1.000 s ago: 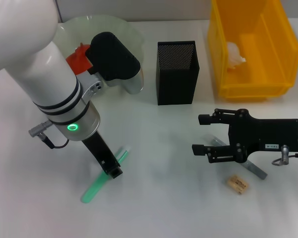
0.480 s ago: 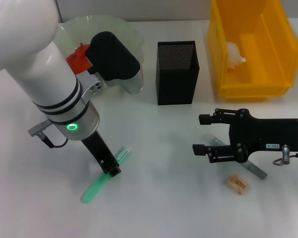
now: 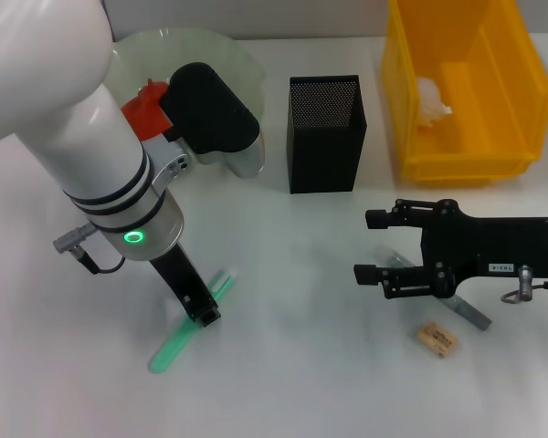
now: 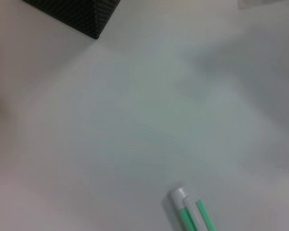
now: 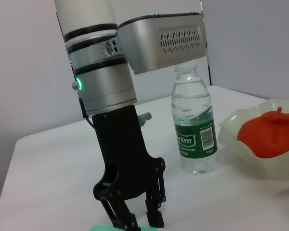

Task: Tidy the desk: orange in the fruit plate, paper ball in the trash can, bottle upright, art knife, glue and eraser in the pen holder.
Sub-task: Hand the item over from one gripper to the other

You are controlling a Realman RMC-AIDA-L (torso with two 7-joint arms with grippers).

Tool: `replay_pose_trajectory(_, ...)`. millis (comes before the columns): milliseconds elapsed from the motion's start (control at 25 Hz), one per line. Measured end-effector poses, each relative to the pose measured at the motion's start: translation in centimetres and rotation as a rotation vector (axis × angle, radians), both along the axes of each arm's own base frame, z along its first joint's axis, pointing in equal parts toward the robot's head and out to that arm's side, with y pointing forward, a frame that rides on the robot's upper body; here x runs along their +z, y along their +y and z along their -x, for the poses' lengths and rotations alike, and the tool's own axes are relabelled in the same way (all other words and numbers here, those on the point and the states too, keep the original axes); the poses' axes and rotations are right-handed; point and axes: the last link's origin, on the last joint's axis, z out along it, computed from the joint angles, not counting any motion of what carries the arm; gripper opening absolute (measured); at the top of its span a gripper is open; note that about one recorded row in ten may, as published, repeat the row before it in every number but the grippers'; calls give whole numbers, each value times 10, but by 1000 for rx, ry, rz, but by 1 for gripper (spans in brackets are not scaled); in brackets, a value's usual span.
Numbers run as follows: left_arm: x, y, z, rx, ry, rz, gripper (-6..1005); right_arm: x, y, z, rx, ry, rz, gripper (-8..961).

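Here we see the left gripper [image 3: 204,315] lowered onto the slim green-and-white glue stick [image 3: 178,342] lying on the white counter [image 3: 283,365], its black fingers [image 5: 154,219] parted, one on each side of the stick. The right gripper [image 3: 373,247] hovers at right with fingers apart, the small tan rectangular eraser [image 3: 436,338] lying just nearer.

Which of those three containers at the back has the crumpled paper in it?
The yellow trash can, far right: the white paper ball lies inside. The black mesh pen holder looks empty, and the green glass fruit plate holds the orange.
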Motion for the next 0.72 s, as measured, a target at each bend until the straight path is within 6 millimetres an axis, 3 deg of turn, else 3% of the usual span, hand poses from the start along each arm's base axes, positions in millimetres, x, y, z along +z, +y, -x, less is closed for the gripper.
replay_pose_trajectory(360,0,1,2,-15,11,0,353,-1,0,1,-1,4,0,812)
replay_pose_trajectory(720,1,2,2,-23,15,0,250,-1,0,2,-3,7,1,812)
